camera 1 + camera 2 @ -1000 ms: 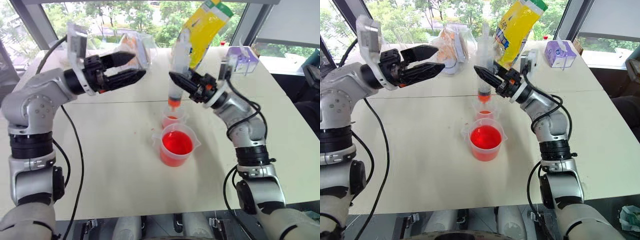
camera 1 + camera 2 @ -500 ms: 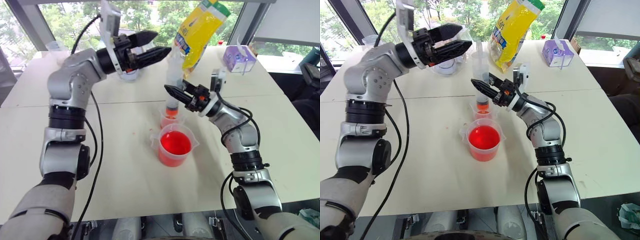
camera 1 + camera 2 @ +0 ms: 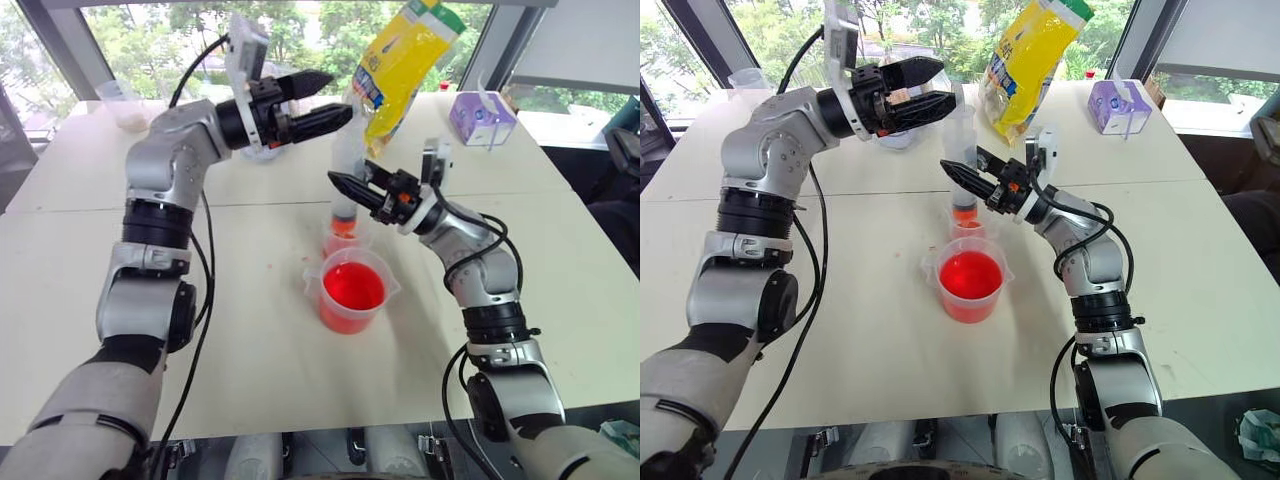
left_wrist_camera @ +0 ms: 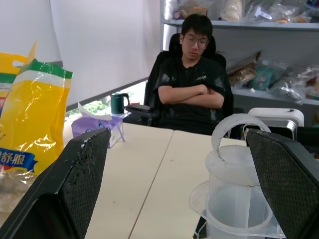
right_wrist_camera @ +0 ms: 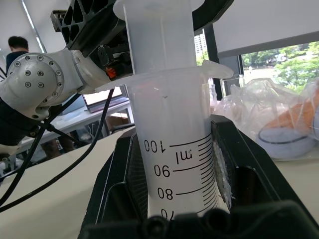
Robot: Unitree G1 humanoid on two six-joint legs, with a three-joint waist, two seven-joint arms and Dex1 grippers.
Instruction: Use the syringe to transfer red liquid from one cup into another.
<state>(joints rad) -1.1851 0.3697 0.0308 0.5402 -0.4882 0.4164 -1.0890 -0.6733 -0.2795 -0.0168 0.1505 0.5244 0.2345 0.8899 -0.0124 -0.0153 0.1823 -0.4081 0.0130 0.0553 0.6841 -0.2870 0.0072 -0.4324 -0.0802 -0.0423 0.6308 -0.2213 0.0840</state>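
The syringe (image 3: 962, 150), light, rigid and likely slick clear plastic, stands upright with its tip over the small cup (image 3: 968, 229), clenched high on the barrel by the right gripper (image 3: 970, 176), while the spread-fingered, empty left gripper (image 3: 930, 95) flanks the raised plunger (image 4: 238, 130), the sensible place to press.
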